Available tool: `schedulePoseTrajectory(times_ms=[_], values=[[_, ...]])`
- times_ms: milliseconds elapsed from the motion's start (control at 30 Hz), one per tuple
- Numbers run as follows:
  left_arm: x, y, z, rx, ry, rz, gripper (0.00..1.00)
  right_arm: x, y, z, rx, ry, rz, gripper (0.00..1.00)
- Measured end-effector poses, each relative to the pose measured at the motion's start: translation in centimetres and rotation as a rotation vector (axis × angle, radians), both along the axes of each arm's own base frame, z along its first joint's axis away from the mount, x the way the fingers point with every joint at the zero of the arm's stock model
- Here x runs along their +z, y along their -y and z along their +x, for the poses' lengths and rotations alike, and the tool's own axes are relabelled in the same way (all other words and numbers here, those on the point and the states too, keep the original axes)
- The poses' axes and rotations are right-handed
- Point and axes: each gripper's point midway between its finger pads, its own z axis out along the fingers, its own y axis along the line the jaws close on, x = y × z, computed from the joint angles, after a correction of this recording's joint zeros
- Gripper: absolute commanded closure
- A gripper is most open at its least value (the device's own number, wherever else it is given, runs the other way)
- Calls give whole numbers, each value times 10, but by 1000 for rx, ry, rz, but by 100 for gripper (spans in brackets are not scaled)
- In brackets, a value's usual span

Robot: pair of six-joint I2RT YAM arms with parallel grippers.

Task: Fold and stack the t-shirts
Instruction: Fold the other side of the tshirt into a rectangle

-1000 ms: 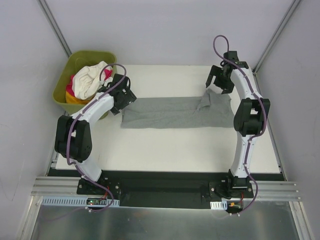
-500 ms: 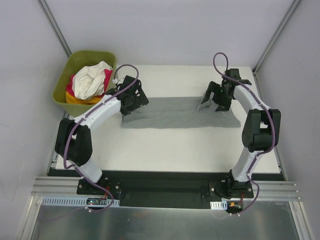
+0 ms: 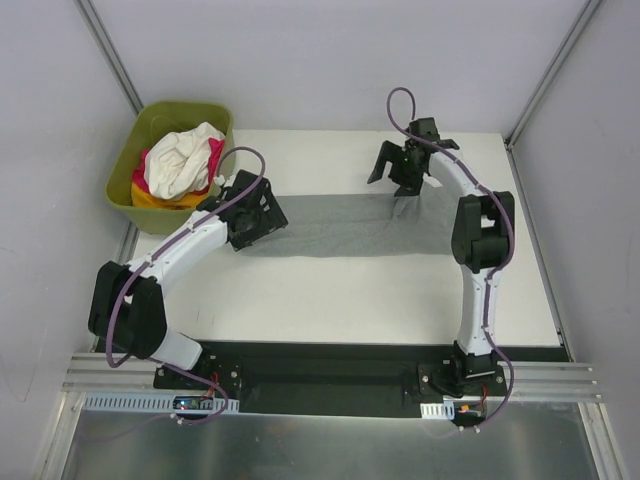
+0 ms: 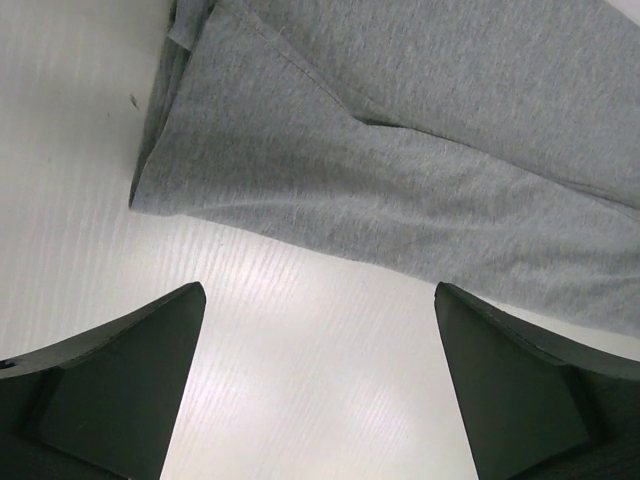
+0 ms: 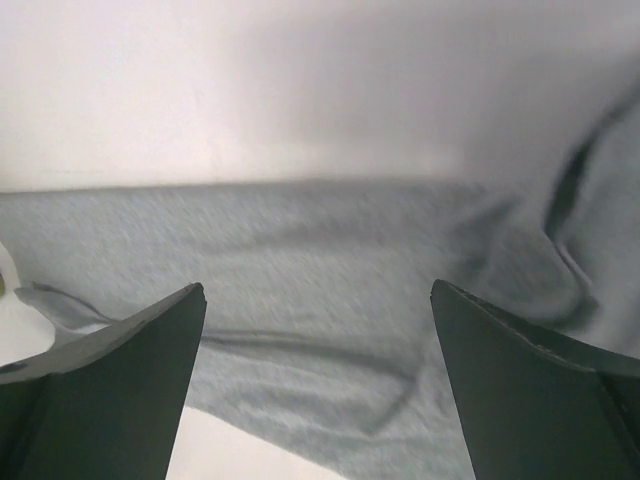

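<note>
Across the bench lies the grey t-shirt, folded to a strip; left tool and right tool gape empty near its ends. Uneven pinches could skew the next fold.

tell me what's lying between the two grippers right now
The grey t-shirt, spread as a long band on the table, spans the stretch between the left gripper and the right gripper. The top external view shows it.
</note>
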Motion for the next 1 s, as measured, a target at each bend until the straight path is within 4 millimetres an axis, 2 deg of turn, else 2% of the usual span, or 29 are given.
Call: schedulePoseTrajectory(times_ms=[100,167,233,333,433,567,633,667,733,767,833,933,1000], values=[[9,-2,-4,0,24,-10,1,0,-23,20,22,38,21,0],[15,-3,-5,0,42,-18,1,3,-36,27,40,66,34,0],[22,-3,-5,1,61,-26,1,8,-46,29,59,89,42,0],[24,-3,-5,1,68,-29,1,16,-50,27,74,127,26,0],[22,-3,-6,0,63,-28,1,20,-32,8,56,136,-46,1],[17,-2,-7,-3,47,-25,1,30,13,-19,-10,125,-146,2],[11,0,-7,-10,27,-26,1,33,37,-25,-54,115,-178,11],[8,0,-8,-13,16,-24,1,33,51,-26,-82,107,-194,20],[3,1,-8,-17,2,-20,1,29,69,-26,-114,89,-217,27],[1,1,-8,-18,-5,-18,1,25,77,-27,-128,74,-228,34],[-2,1,-8,-19,-14,-15,1,18,85,-30,-145,46,-246,38],[-3,1,-8,-19,-17,-13,1,5,83,-32,-138,9,-254,46],[-4,1,-8,-18,-18,-13,1,-5,79,-31,-133,-13,-256,56]])
